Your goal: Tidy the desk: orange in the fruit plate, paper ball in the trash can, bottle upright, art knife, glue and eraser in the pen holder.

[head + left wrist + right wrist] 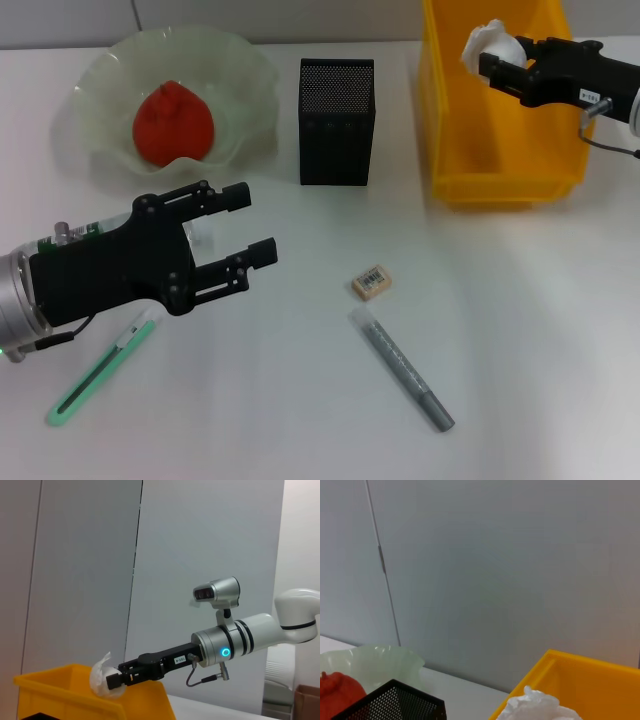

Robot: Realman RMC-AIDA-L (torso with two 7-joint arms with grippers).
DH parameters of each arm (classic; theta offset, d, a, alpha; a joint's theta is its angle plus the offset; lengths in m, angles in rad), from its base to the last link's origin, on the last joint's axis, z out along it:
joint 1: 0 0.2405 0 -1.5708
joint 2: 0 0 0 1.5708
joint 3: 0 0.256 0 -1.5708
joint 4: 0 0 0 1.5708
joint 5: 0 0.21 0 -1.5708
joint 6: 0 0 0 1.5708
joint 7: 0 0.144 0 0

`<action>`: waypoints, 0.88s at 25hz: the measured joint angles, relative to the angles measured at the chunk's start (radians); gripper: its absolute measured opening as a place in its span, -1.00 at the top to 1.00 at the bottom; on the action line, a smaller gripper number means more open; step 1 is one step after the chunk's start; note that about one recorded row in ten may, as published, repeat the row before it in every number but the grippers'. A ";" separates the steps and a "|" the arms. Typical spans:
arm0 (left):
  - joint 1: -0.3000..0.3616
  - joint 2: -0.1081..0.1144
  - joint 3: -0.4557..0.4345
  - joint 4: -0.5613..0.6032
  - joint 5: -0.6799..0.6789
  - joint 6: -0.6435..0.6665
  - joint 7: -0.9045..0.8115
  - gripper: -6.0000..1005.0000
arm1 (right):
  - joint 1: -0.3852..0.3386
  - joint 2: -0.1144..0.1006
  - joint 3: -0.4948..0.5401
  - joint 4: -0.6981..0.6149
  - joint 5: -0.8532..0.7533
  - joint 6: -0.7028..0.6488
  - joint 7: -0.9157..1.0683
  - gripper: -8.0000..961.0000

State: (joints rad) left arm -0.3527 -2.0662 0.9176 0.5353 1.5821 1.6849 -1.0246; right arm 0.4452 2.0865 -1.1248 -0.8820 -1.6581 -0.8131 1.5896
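Pinching the paper ball point(487, 44) at its tips, the right gripper point(492, 66) hangs over the trash can point(500, 150) (ball above the bin's opening). Left gripper point(255, 225) hovers low over the counter point(520, 330), jaws spread, bottle point(75, 235) behind them.

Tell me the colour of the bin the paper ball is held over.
The trash can is bright yellow, clearest in the head view.

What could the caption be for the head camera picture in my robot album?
Right tool holds the paper ball over the trash can; the orange sits in the fruit plate.
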 joint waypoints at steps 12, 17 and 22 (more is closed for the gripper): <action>0.000 0.000 -0.003 0.000 0.001 0.001 0.000 -0.36 | -0.004 0.000 0.002 0.000 0.000 -0.004 0.003 -0.04; 0.001 0.000 -0.003 0.000 0.001 0.001 0.000 -0.36 | -0.006 0.000 0.006 0.000 0.000 -0.006 0.004 -0.04; 0.002 0.000 -0.001 0.000 0.000 0.002 0.000 -0.36 | -0.010 -0.001 0.006 0.000 0.015 -0.006 0.006 -0.05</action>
State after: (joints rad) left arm -0.3506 -2.0662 0.9170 0.5353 1.5823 1.6864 -1.0246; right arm 0.4354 2.0859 -1.1183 -0.8820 -1.6432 -0.8194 1.5956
